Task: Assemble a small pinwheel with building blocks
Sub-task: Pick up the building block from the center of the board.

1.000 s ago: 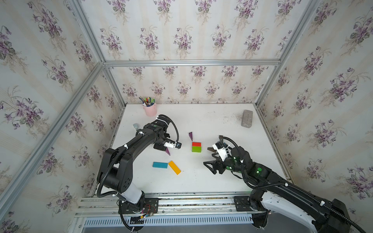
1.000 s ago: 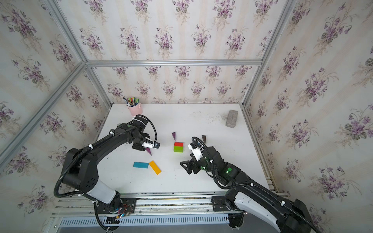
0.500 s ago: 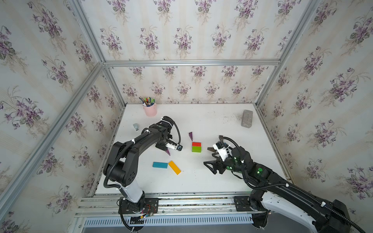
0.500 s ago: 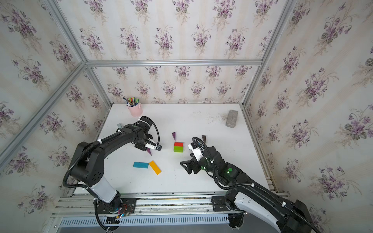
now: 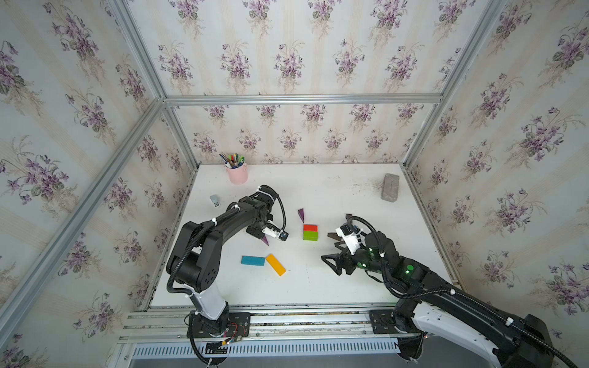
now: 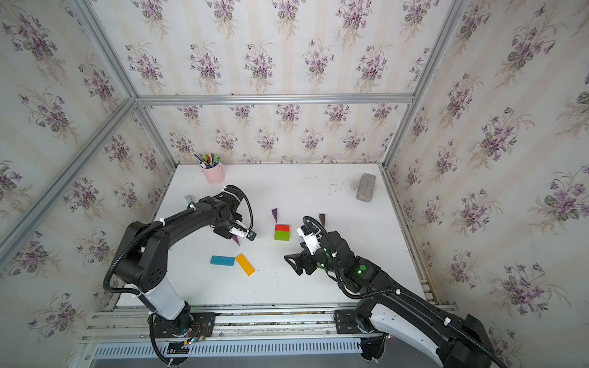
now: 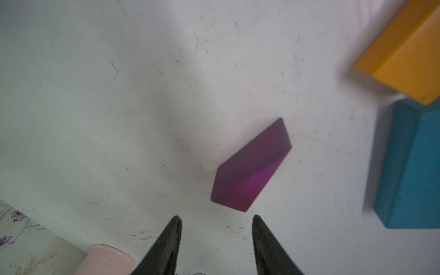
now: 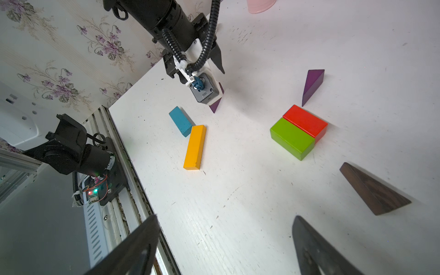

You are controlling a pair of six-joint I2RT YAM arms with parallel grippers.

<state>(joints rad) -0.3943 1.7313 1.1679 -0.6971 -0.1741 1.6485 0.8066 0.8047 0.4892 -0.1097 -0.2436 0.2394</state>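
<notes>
A red block [image 5: 309,227] and a green block [image 5: 309,236] lie side by side mid-table. One purple wedge [image 5: 301,215] stands just behind them. A second purple wedge [image 7: 252,166] lies on the table just ahead of my left gripper [image 7: 216,216], which is open and holds nothing. In a top view this wedge [image 5: 265,240] pokes out from under the left wrist. A blue block [image 5: 252,260] and a yellow block [image 5: 276,264] touch at one end nearer the front. My right gripper [image 8: 225,216] is wide open and empty. A dark brown wedge [image 8: 373,190] lies beside it, another brown wedge [image 5: 348,217] behind.
A pink pen cup [image 5: 237,173] stands at the back left and a grey slab [image 5: 390,187] at the back right. A small grey object [image 5: 215,200] sits near the left wall. Papered walls close three sides; a metal rail [image 5: 287,318] runs along the front.
The left arm's elbow has swung inward while its gripper stays over the purple wedge. The right arm has not moved.
</notes>
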